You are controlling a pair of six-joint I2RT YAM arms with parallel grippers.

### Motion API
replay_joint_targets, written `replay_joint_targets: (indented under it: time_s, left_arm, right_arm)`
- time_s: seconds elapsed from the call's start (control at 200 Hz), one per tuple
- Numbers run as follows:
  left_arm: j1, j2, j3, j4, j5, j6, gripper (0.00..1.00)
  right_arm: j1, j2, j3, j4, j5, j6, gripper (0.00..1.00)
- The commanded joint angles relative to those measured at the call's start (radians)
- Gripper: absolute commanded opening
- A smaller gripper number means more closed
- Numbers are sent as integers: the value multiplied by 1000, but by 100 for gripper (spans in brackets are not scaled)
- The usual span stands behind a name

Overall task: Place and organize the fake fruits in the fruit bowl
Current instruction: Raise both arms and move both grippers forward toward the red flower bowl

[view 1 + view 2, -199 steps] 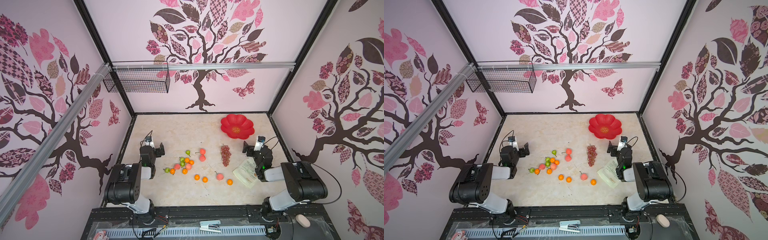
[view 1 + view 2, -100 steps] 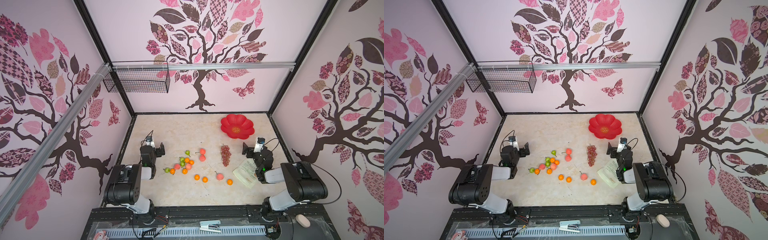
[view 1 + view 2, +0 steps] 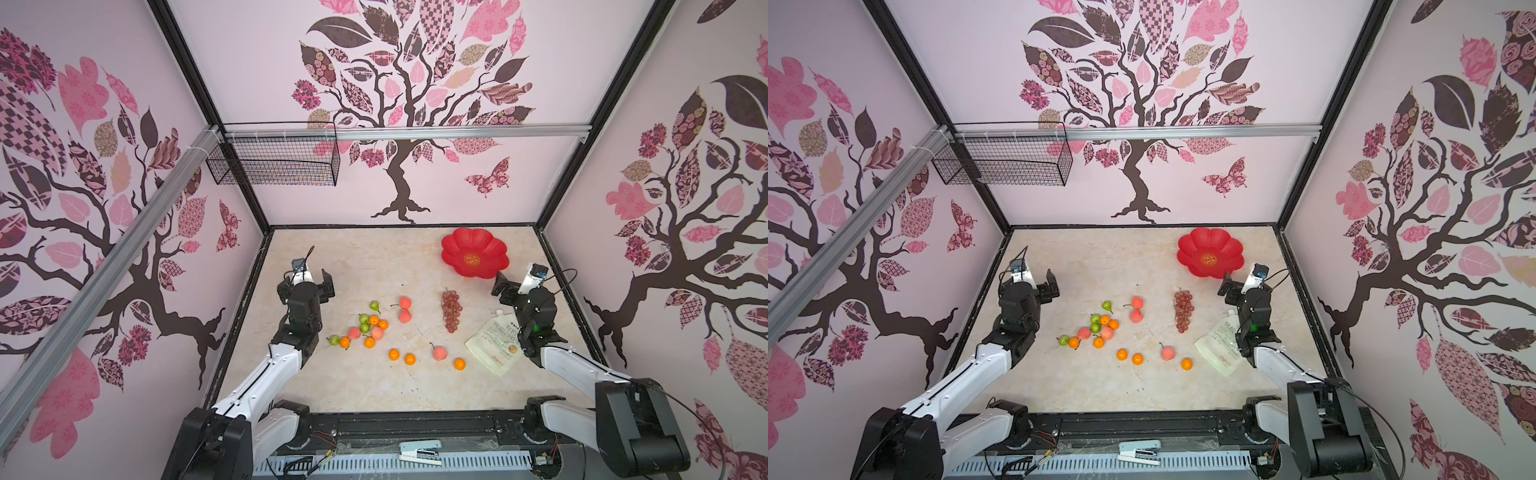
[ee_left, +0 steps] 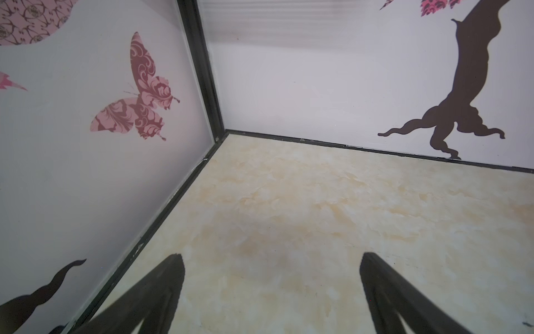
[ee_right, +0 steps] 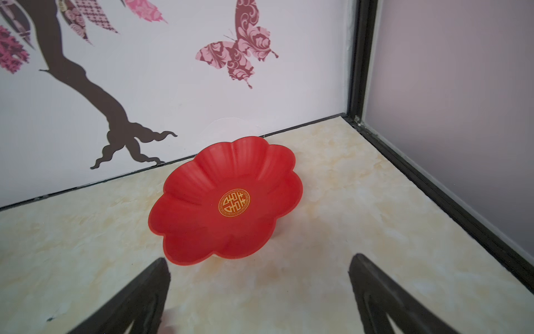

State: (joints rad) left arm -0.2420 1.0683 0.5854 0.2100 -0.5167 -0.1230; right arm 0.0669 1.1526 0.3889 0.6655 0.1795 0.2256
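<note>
Destination: shallow glossy red flower-shaped fruit bowl (image 3: 457, 251) with a gold centre emblem, at the far right of the marbled cream desk (image 3: 374, 257), nothing in it; in the right wrist view it (image 5: 202, 214) sits just beyond your right jaws, which stand spread and empty. Stock: small plastic fake fruits (image 3: 370, 326) (oranges, pink peaches, green pears) scattered mid-desk, none in the bowl; the tight cluster lies nearer your left arm (image 3: 305, 307); left jaws likewise spread and empty, facing bare desk toward the far left corner. Long dark-red grape bunch (image 3: 451, 309): long axis near-to-far, stem end toward the bowl, nearer your right arm (image 3: 536, 309); likely that arm's first pick, but it lies behind where those jaws face, so turn away from the bowl and close across the narrow width. Not stock: flat cream printed pouch (image 3: 494, 345), just beside the right arm; leave.
</note>
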Motion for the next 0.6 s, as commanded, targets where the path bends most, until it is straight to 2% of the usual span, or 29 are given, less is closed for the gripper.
replay_joint_targets:
  time_s: [0.0,0.08,0.14,0.21,0.275,0.385,0.48,0.595]
  left_arm:
    - [-2,-5,163,-374,-26,-185,99]
    - [-2,23,277,-551,92,-202,99]
    - [-2,42,340,-635,136,-222,99]
    - [-2,39,377,-701,120,-281,98]
    - [0,10,400,-748,86,-288,99]
    - [22,-71,381,-741,43,-337,99]
    - [39,-123,369,-682,194,-256,98]
    - [34,-120,398,-664,385,-204,98]
  right_arm:
    - [4,-57,92,-302,42,168,100]
    - [4,-66,174,-519,62,322,100]
    - [4,-54,227,-648,60,390,100]
    - [4,-33,268,-720,38,408,100]
    - [1,-6,305,-794,17,463,100]
    - [1,56,373,-856,-116,407,100]
    - [0,129,441,-912,-157,374,100]
    - [-20,231,527,-966,-193,351,100]
